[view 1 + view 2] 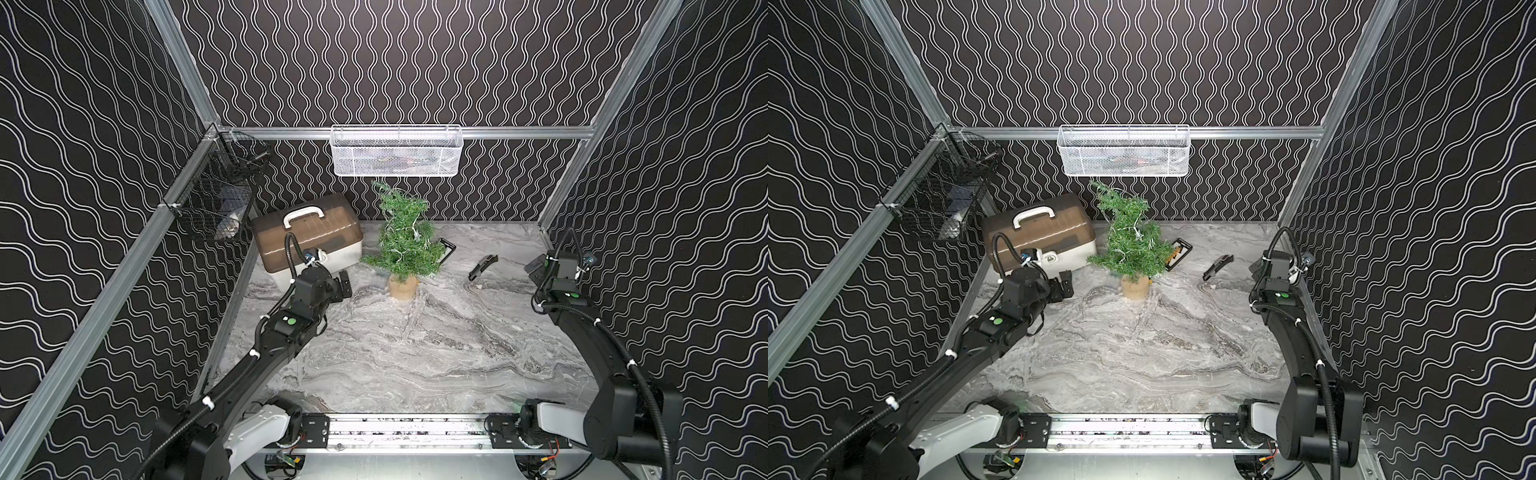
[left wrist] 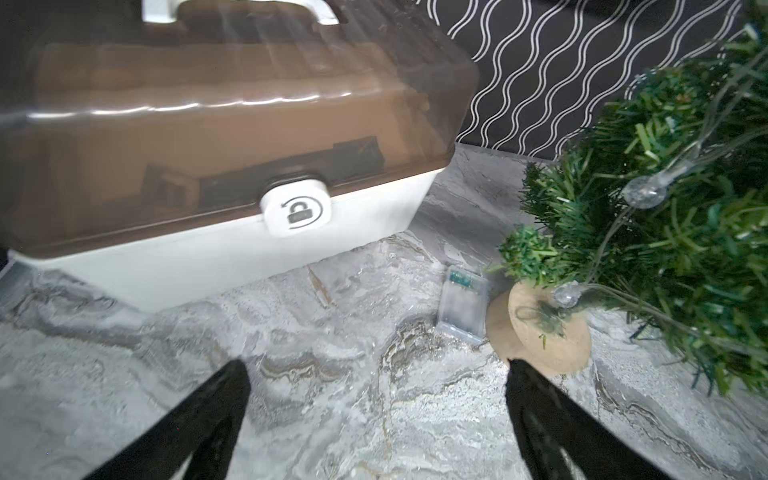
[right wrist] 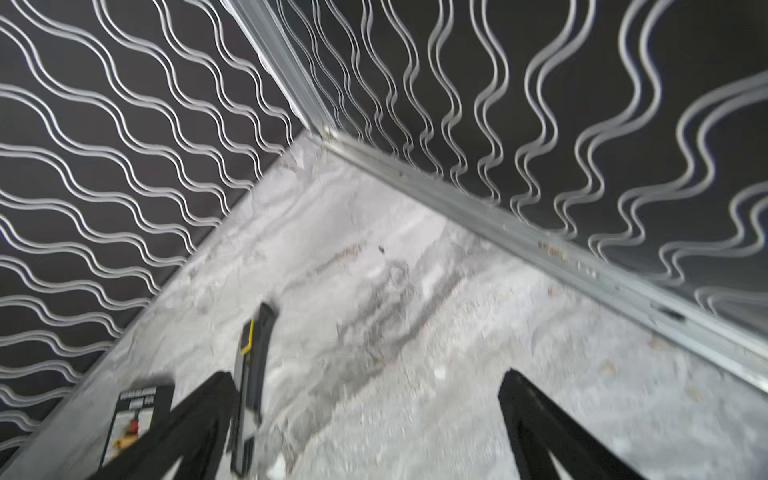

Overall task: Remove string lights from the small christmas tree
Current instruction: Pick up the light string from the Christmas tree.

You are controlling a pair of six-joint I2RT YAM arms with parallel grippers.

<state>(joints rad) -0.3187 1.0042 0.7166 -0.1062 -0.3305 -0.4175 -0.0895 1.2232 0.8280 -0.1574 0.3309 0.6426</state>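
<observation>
While the thin silvery-white string lights (image 2: 643, 194) wind round the small green christmas tree (image 1: 405, 249) at the grey marble desk's (image 1: 415, 353) rear, we judge them flimsy, snaggy: pinch a slack loop. Both apart, empty: left claw (image 2: 376, 365), right claw (image 3: 365, 374).

Place: enclosed robot test cell, lab-like.
Walls: black wavy-line panels (image 1: 374, 62) in aluminium rails (image 1: 519, 132).
Surface: grey marble-look tabletop (image 1: 415, 353).
Fittings: left arm (image 1: 291, 328), right arm (image 1: 582, 332) on metal base rail (image 1: 407, 430); white mesh basket (image 1: 395, 158).

An open-padlock icon ringed by a turn arrow marks the white latch (image 2: 296, 212) on the six o'clock face of the storage box (image 2: 208, 124). Lettering on the black package (image 3: 137, 411), at ten o'clock of the utility knife (image 3: 253, 345), is too blurred to read.
</observation>
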